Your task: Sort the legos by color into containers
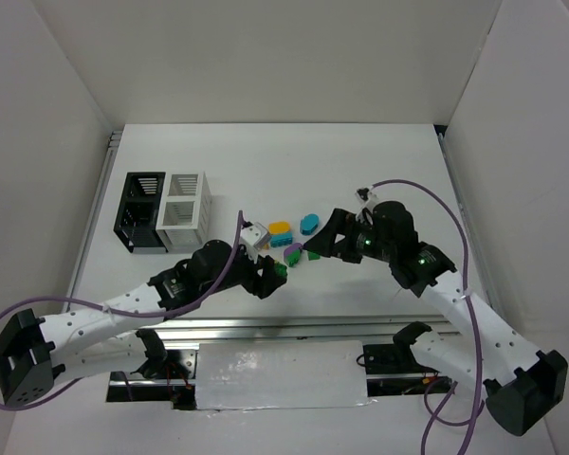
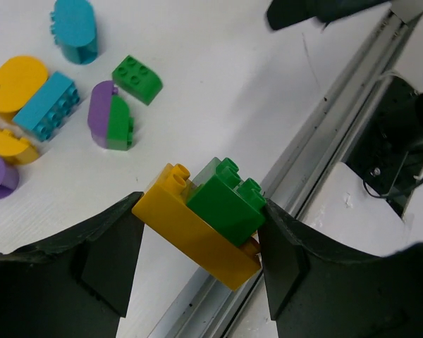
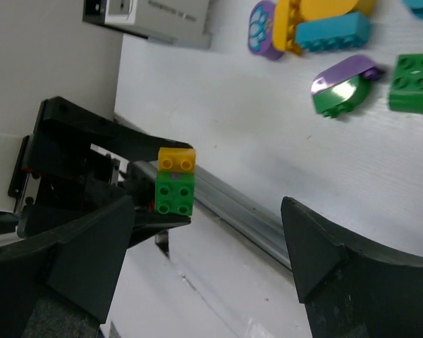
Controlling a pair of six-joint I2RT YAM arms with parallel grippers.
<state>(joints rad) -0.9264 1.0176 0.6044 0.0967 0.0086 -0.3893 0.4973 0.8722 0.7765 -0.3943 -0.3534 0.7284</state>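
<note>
Pinching a joined yellow-and-green brick pair (image 2: 218,218), the left tool (image 2: 201,243) hangs over the near half of the desk (image 1: 284,161). The right tool (image 3: 208,239), spread wide and empty, hovers just beside the loose legos (image 1: 281,228). The black container (image 1: 139,210) and white container (image 1: 185,210) stand side by side, well left.

White surface (image 1: 266,161), matte, faintly ribbed in close views. White walls enclose it: left wall (image 1: 38,142), back wall (image 1: 275,57), right wall (image 1: 531,123). Silver metal rail (image 1: 294,327) along surface's near edge. Slim side rail (image 1: 100,204) along left edge. White panel (image 1: 280,374) just below near rail.
</note>
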